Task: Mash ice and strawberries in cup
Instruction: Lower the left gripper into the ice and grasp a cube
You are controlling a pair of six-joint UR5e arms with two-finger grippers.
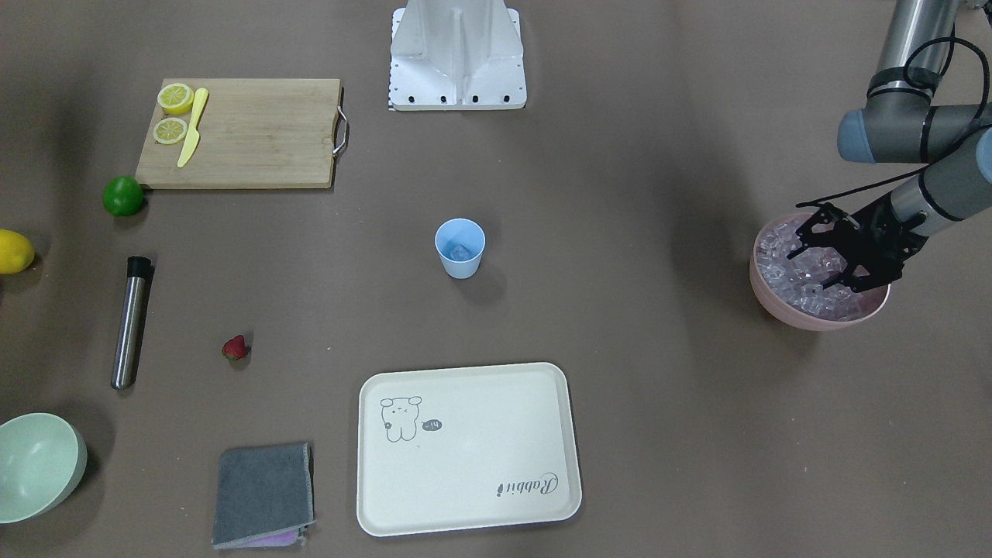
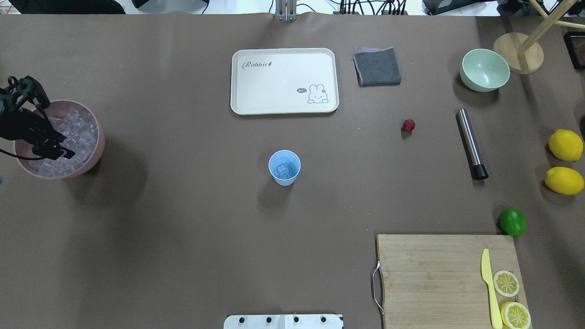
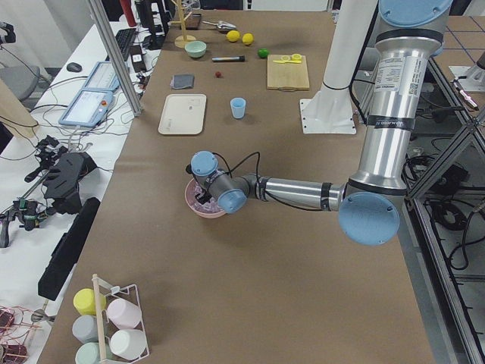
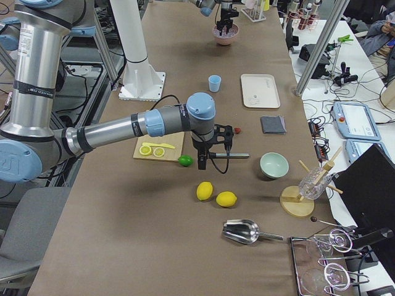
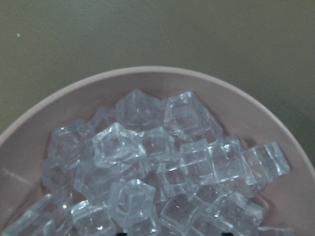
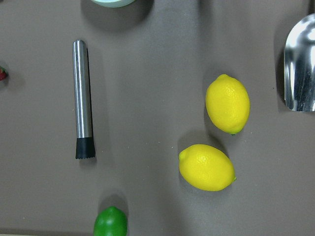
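The light blue cup (image 2: 284, 167) stands upright mid-table, and one ice cube (image 2: 284, 170) lies in its bottom. More ice (image 5: 162, 162) fills the pink bowl (image 2: 97, 151) at the table's left end. My left gripper (image 2: 57, 135) hangs open just over that ice, its fingers spread and nothing between them. The small red strawberry (image 2: 408, 125) lies alone on the table right of the tray. My right gripper (image 4: 210, 148) shows only in the exterior right view, hovering near the steel muddler (image 2: 471, 144); it is wide open.
A cream tray (image 2: 284, 81), a grey cloth (image 2: 377, 66) and a pale green bowl (image 2: 484, 70) sit along the far side. Two lemons (image 2: 565, 162) and a lime (image 2: 513, 221) lie at the right. A cutting board (image 2: 445, 278) holds lemon slices and a yellow knife.
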